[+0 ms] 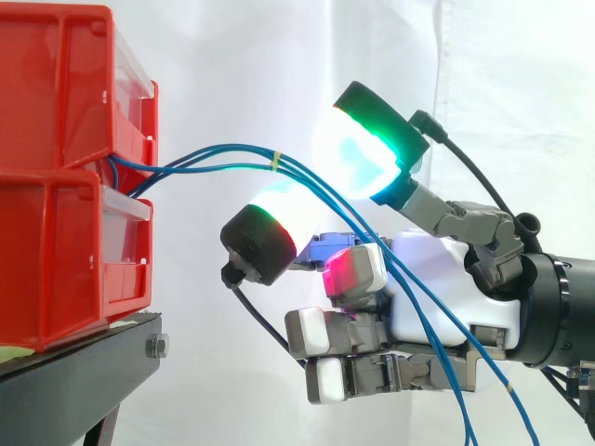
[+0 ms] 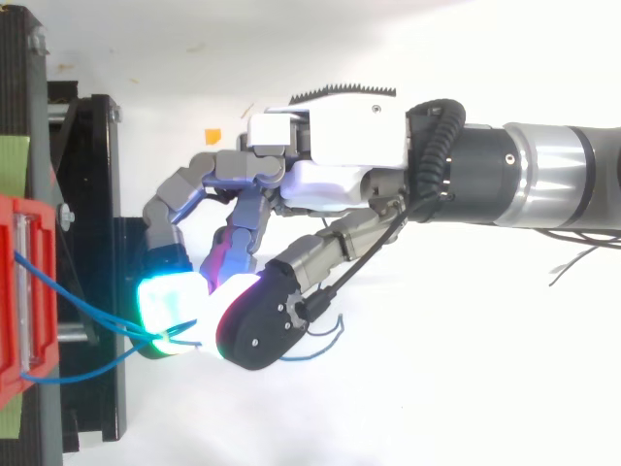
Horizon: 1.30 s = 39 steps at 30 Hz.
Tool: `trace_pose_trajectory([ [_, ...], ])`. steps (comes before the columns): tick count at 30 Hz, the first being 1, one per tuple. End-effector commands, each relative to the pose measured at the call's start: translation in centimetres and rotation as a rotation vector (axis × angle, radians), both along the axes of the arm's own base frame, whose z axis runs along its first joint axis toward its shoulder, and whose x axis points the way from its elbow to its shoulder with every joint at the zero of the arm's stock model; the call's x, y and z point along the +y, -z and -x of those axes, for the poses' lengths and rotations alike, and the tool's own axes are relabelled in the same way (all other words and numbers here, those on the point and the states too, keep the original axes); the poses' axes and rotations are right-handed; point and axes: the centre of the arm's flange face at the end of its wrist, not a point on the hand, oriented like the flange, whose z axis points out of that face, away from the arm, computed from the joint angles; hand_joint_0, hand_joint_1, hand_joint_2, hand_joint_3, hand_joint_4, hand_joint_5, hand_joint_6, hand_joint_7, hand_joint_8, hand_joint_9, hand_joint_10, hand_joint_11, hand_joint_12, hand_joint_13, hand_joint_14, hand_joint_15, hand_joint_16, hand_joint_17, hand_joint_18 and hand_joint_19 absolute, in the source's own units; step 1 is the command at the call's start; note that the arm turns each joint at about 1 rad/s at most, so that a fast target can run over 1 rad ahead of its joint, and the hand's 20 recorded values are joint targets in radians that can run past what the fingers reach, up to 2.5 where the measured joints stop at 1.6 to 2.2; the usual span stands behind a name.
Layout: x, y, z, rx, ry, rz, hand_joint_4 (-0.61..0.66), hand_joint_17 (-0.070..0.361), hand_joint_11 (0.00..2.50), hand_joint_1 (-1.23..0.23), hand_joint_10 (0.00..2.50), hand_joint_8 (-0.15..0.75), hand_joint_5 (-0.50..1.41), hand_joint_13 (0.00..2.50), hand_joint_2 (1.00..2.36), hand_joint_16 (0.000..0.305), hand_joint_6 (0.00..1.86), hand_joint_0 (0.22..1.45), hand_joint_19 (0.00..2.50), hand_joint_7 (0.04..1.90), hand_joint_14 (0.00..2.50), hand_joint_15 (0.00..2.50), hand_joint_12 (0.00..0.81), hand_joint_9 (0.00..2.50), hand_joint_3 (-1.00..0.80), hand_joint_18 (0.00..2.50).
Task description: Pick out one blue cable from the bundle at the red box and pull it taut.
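Blue cables (image 1: 258, 158) drape nearest, loose ends falling toward 5 o'clock. The hand (image 1: 428, 279) pinches them between two pads (image 1: 358, 158) by the yellow tie (image 1: 275, 161), other fingers curled. Toward the bins (image 1: 56, 93) at 9 o'clock they bow: apparently none singled out, none taut.

You will find no text, number, brand or sign here that can be read. The yellow band (image 1: 275, 161) round the blue cables (image 1: 214, 153), the small orange patch (image 2: 212, 135) on the white ground and the green tape (image 2: 12, 160) on the black stand (image 2: 97, 194) bear no print you can make out.
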Motion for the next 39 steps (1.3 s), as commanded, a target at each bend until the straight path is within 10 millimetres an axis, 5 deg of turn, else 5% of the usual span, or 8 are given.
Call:
trace_pose_trajectory([
  [1, -0.01, -0.05, 0.01, 0.000, 0.000, 0.004, 0.08, 0.103, 0.59, -0.66, 0.02, 0.285, -0.08, 0.98, 1.00, 0.046, 0.88, 0.59, 0.65, 0.96, 0.02, 0.51, 0.351, 1.31, -0.50, 0.78],
  [13, -0.07, 0.04, -0.02, -0.001, 0.006, 0.006, 0.07, 0.103, 0.60, -0.79, 0.02, 0.291, -0.07, 0.99, 1.02, 0.046, 0.89, 0.58, 0.65, 1.06, 0.02, 0.51, 0.350, 1.31, -0.17, 0.80],
  [25, -0.01, 0.09, 0.02, 0.003, 0.000, 0.007, 0.03, 0.107, 0.65, -0.86, 0.02, 0.295, -0.08, 0.99, 1.02, 0.047, 0.91, 0.60, 0.64, 1.04, 0.02, 0.52, 0.359, 1.30, -0.07, 0.82],
  [39, -0.04, 0.11, 0.03, 0.005, 0.003, 0.007, -0.06, 0.099, 0.68, -0.91, 0.03, 0.270, -0.10, 0.96, 1.02, 0.044, 0.93, 0.69, 0.63, 1.06, 0.02, 0.52, 0.338, 1.26, -0.24, 0.79],
])
